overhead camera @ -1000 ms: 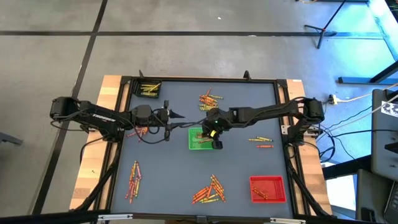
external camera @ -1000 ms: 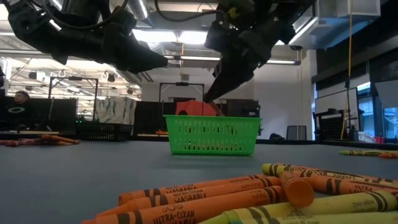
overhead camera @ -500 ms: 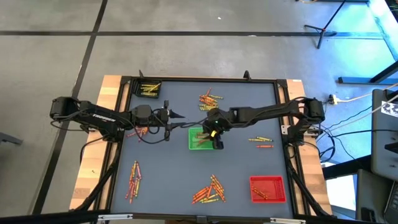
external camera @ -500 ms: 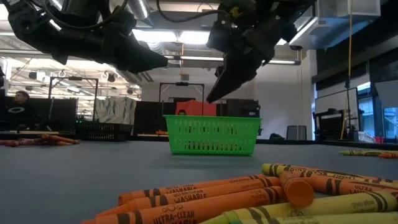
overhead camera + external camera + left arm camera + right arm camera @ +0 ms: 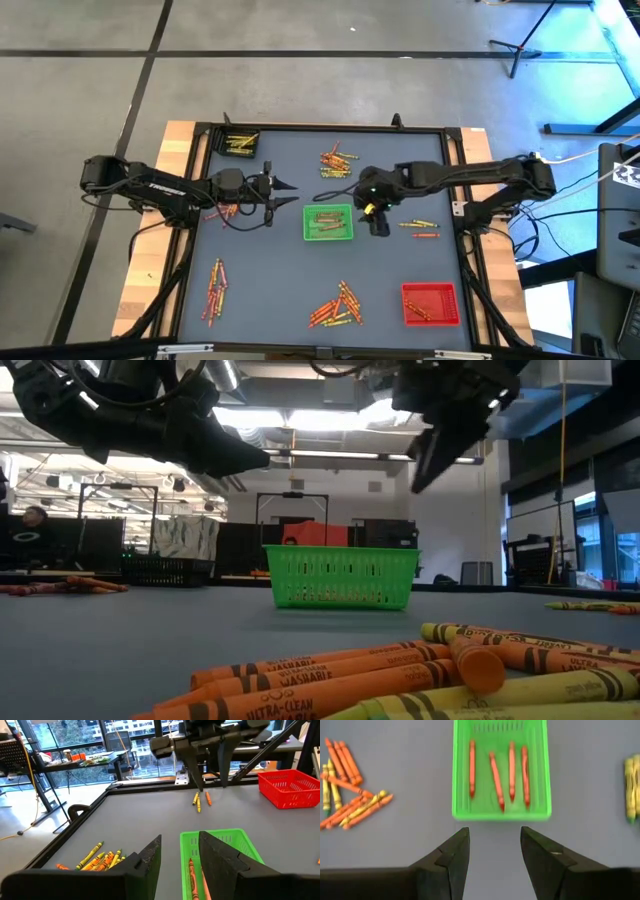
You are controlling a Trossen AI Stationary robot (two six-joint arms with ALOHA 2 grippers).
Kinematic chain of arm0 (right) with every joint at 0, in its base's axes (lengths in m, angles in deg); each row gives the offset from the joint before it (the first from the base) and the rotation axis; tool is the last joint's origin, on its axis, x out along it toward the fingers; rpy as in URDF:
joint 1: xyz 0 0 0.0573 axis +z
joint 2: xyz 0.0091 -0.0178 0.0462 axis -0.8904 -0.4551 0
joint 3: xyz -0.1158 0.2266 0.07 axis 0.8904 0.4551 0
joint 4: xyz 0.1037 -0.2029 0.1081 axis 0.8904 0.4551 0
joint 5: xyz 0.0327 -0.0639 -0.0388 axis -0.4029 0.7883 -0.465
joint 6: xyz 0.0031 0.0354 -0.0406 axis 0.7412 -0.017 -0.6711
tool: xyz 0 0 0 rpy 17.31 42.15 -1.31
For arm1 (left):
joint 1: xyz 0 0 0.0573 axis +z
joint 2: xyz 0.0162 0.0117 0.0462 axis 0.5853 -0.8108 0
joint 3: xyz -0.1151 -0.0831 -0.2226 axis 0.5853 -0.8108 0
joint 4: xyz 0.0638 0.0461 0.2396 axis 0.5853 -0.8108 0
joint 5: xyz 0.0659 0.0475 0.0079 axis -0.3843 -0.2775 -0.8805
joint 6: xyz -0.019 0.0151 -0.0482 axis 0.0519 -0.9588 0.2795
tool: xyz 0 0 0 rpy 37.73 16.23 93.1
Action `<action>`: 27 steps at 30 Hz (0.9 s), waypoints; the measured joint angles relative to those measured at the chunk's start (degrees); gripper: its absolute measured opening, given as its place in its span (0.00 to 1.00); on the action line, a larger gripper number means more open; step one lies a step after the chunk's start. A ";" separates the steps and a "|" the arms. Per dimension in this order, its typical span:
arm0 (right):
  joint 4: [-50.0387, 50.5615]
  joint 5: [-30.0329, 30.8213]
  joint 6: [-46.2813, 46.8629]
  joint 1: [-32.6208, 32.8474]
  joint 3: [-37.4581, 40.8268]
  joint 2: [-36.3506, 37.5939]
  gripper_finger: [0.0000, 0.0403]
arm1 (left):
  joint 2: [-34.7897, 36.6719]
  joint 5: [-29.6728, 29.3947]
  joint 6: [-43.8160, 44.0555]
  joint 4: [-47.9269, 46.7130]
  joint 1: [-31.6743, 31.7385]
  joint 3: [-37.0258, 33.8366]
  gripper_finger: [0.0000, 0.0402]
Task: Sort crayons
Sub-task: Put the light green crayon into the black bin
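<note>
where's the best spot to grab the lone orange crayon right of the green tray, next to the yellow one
Grip the orange crayon at its middle, coming straight down from above. It lies flat on the table, slightly apart from the yellow crayon, so fingers set across its thin width should probably fit. The right tool, open, hangs close by, beside the green tray.

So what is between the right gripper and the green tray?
Nothing: in the right wrist view, only bare table separates the right gripper from the green tray.

Four crayons (image 5: 497, 765) lie in the central tray (image 5: 327, 236), between both tools, loose piles around.
</note>
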 joint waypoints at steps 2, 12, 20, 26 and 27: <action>3.27 0.24 1.13 0.00 0.00 0.76 0.43 | 0.01 0.00 0.00 0.00 -0.01 0.00 0.29; 9.73 3.60 4.38 0.00 2.93 1.80 0.43 | 0.01 0.00 0.03 -0.02 0.00 0.00 0.29; 8.18 6.23 7.40 0.00 11.78 9.02 0.43 | 0.00 0.00 0.02 -0.02 -0.01 0.00 0.29; 8.06 8.07 11.25 0.00 16.72 17.92 0.43 | 0.00 0.00 0.04 0.00 -0.02 0.00 0.29; 8.06 8.08 11.83 0.00 17.26 19.26 0.43 | 0.00 0.00 0.04 0.00 -0.02 0.00 0.29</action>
